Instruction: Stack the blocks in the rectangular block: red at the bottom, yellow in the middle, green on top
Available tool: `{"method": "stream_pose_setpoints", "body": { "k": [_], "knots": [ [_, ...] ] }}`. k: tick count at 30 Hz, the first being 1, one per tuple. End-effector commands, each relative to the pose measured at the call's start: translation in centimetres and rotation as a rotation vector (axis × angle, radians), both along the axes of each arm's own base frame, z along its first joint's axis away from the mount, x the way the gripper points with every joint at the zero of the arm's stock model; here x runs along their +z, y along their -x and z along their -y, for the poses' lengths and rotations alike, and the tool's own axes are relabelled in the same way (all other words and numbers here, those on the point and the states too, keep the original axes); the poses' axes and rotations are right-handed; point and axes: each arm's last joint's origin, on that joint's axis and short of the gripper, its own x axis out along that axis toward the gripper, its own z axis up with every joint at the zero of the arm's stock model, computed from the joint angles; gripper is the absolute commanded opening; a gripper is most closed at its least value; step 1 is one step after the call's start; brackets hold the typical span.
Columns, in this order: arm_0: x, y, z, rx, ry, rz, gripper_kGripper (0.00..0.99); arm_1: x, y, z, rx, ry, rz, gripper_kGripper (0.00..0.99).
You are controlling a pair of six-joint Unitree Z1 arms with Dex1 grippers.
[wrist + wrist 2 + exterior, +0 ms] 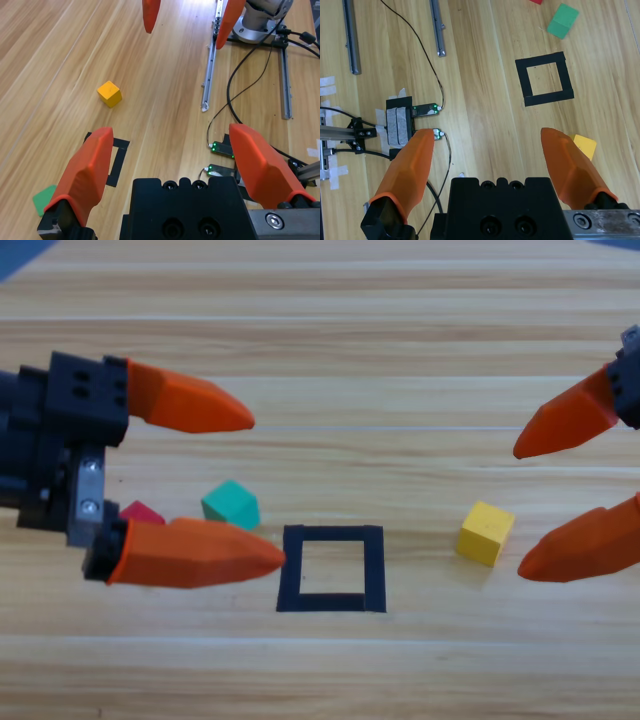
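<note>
Left gripper [266, 488] wide open, empty, over desk's left side, red cube [141, 512] and green cube [231, 504] just left of black tape outline [331, 568] near mid-desk, outline hollow, yellow cube [486, 533] right of it, right gripper [520, 507] spread wide, empty, at right edge.

The black tape outline [332, 568] lay bare inside, with nothing over it, so the way down to it stood free. The left gripper [268, 487] hung wide open beside it, its lower jaw over the red cube [141, 512] and blocking the approach from above; how much of that cube stayed reachable was hard to tell. The green cube [231, 504] sat outside the jaws, near the outline. The yellow cube [486, 532] stood apart on open wood, just beside the open right gripper [518, 508].
</note>
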Motion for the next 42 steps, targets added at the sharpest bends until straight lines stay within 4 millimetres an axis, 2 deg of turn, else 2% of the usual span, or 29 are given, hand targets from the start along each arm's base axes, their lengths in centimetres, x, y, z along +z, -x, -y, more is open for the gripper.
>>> {"method": "stream_pose_setpoints", "body": {
  "k": [1, 7, 10, 12, 16, 18, 22, 26, 29, 37, 42],
  "knots": [
    [-0.6, 0.3, 0.4, -0.024, -0.036, -0.014, 0.990, -0.4, 1.0, 0.2, 0.017, 0.000, 0.002, 0.942],
    [-0.7, 0.5, 0.1, -0.017, -0.042, -0.019, 0.990, -0.5, 1.0, 0.3, -0.002, 0.014, 0.012, 0.942],
    [-0.8, 0.5, 0.1, -0.013, -0.043, -0.021, 0.990, -1.2, 0.0, 0.0, -0.134, 0.075, 0.052, 0.943],
    [-0.8, 0.6, 0.0, -0.008, -0.042, -0.019, 0.990, -2.5, -1.6, -1.0, -0.237, 0.167, 0.085, 0.943],
    [-0.7, 0.7, -0.5, 0.019, -0.050, -0.013, 0.990, -6.1, -6.2, -2.8, -0.344, 0.305, 0.049, 0.943],
    [-0.3, 0.8, -1.1, 0.076, -0.053, -0.006, 0.990, -7.7, -8.2, -3.4, -0.361, 0.360, 0.026, 0.945],
    [0.8, 0.6, -2.3, 0.265, -0.020, -0.010, 0.990, -10.0, -10.9, -4.2, -0.365, 0.426, 0.016, 0.945],
    [2.8, -0.4, -3.1, 0.525, 0.001, 0.008, 0.979, -12.2, -13.9, -4.4, -0.391, 0.497, 0.017, 0.946],
    [3.4, -1.9, -3.4, 0.667, -0.011, -0.017, 0.963, -13.2, -14.7, -4.8, -0.375, 0.535, 0.000, 0.945],
    [1.8, -6.5, -3.6, 0.971, -0.115, -0.249, 0.943, -15.8, -15.3, -5.4, -0.322, 0.576, -0.055, 0.945],
    [-0.2, -9.9, -3.4, 1.107, -0.222, -0.435, 0.943, -17.4, -15.4, -5.7, -0.289, 0.597, -0.095, 0.943]
  ]
}}
